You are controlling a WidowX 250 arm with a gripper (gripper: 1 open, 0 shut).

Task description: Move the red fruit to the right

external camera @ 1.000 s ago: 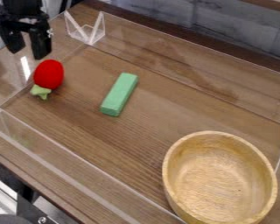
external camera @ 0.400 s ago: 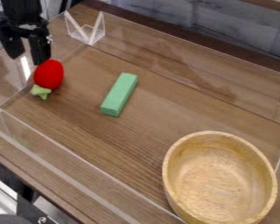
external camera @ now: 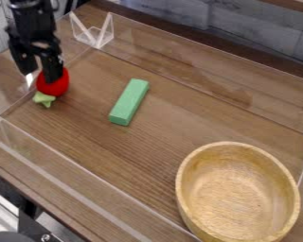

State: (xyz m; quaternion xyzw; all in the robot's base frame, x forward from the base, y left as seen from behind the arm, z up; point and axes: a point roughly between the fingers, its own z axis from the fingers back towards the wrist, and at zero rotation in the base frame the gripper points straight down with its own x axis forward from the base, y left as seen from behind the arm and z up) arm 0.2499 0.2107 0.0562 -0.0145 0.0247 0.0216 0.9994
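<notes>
The red fruit (external camera: 52, 85) is a small red toy with a green leafy end, lying at the left of the wooden table. My black gripper (external camera: 37, 71) hangs right over it, with one finger (external camera: 50, 67) overlapping the fruit's top and the other finger (external camera: 23, 69) just to the fruit's left. The jaws stand apart and straddle the upper left of the fruit; whether the pads touch it is unclear.
A flat green block (external camera: 129, 100) lies right of the fruit at the table's middle. A wooden bowl (external camera: 238, 195) sits at the front right. Clear plastic walls (external camera: 98, 31) ring the table, with a low front wall (external camera: 79, 180).
The gripper has come down and slightly right, from above and left of the fruit to directly over it, now overlapping its top. The fruit, block and bowl have not moved.
</notes>
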